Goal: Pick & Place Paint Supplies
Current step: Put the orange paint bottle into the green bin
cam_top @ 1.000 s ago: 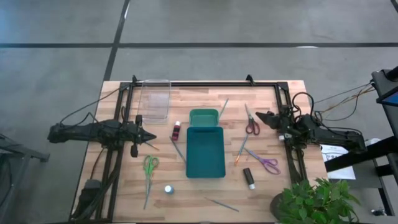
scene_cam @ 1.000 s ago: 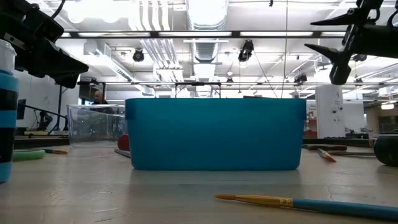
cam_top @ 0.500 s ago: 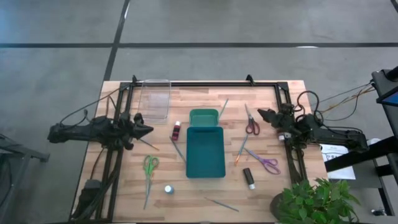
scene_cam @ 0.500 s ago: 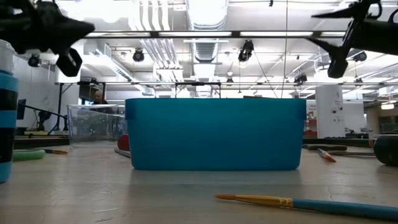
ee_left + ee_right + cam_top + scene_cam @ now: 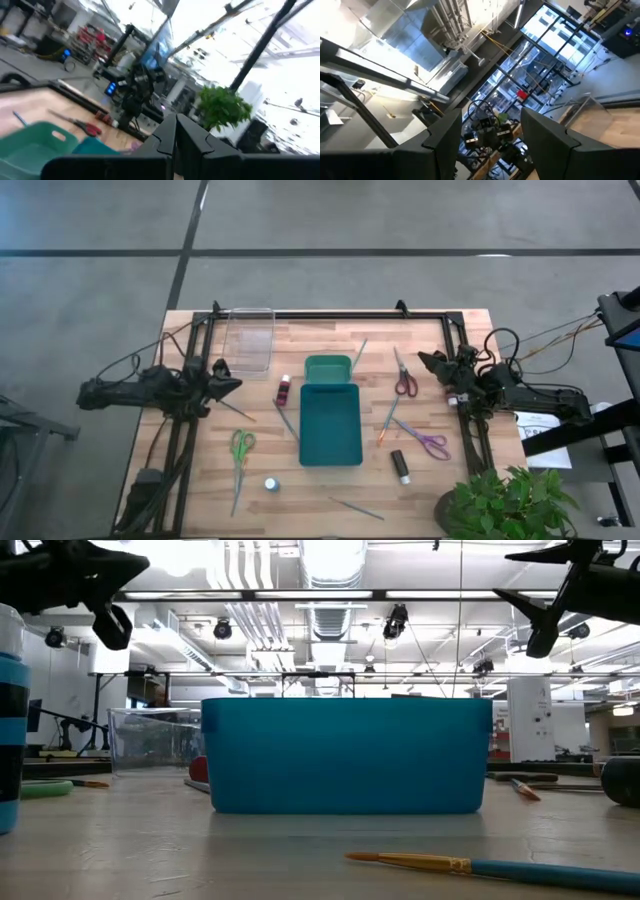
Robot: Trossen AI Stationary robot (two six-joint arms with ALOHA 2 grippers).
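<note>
the left gripper hovers closed and empty at the table's left edge; the right gripper, half open and empty, hangs near the red scissors. thin brushes lie flat, so closing fingers could slip off them.

Left hand fingers pressed together, empty. Beyond: teal tray, red-handled scissors on worktop, right arm, potted plant.
</note>
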